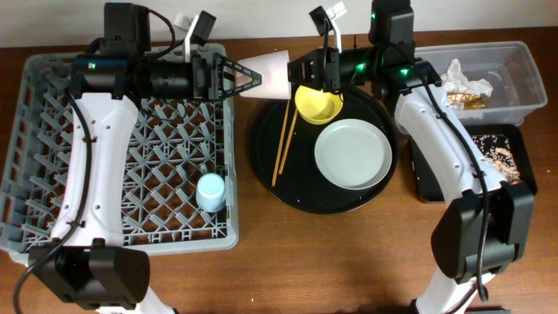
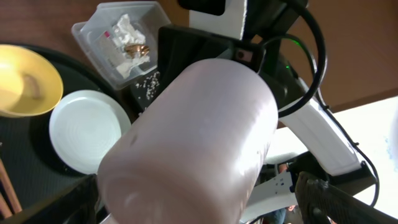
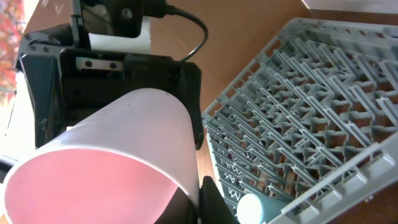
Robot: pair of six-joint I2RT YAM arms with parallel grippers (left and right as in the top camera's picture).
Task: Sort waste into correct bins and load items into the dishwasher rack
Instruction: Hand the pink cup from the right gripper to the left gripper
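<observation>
The pale pink tapered cup (image 2: 193, 143) lies sideways between your left fingers (image 2: 329, 196) and right fingers (image 3: 208, 202). You cannot tell which pair grips it.

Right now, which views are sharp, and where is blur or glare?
Overhead: sharp, evenly lit. Left wrist: the pale pink cup looks close and soft, with a bright white patch at the right edge. Right wrist: the cup is soft, the dishwasher rack sharper.
</observation>
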